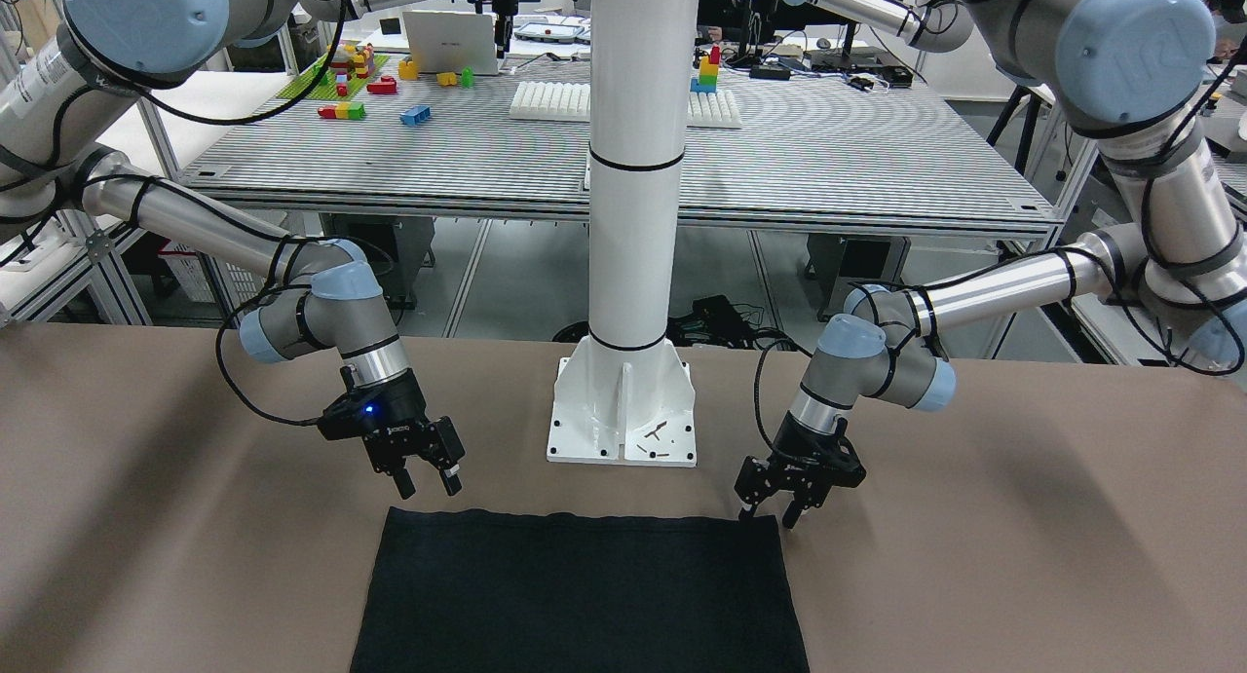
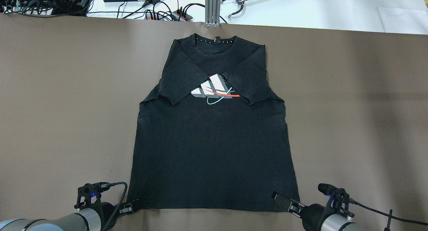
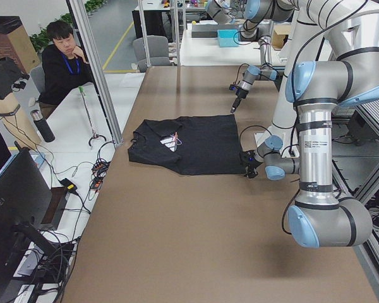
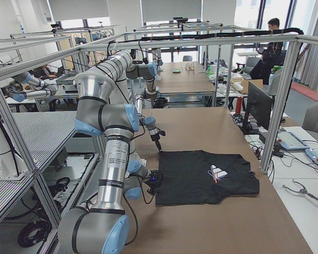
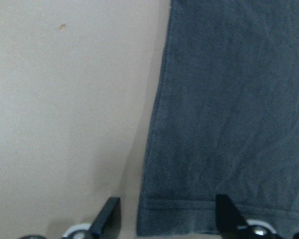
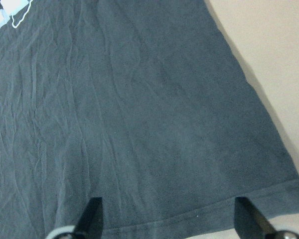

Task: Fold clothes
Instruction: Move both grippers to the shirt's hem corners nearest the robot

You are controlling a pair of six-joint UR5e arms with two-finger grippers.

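The clothes are one black T-shirt (image 2: 210,134) lying flat on the brown table, collar away from the robot, both sleeves folded in over a white chest logo (image 2: 214,89). My left gripper (image 1: 768,517) hovers open just above the shirt's near left hem corner; in the left wrist view that corner (image 5: 174,219) lies between the fingers. My right gripper (image 1: 429,486) is open over the near right hem corner, and the right wrist view shows the hem (image 6: 189,219) between its spread fingers. Neither holds any fabric.
The robot's white pedestal base (image 1: 623,410) stands just behind the shirt's hem. Cables and power strips (image 2: 160,10) lie past the table's far edge by an aluminium post (image 2: 213,7). A person (image 3: 63,63) sits beyond that edge. Bare brown tabletop (image 2: 67,107) flanks the shirt.
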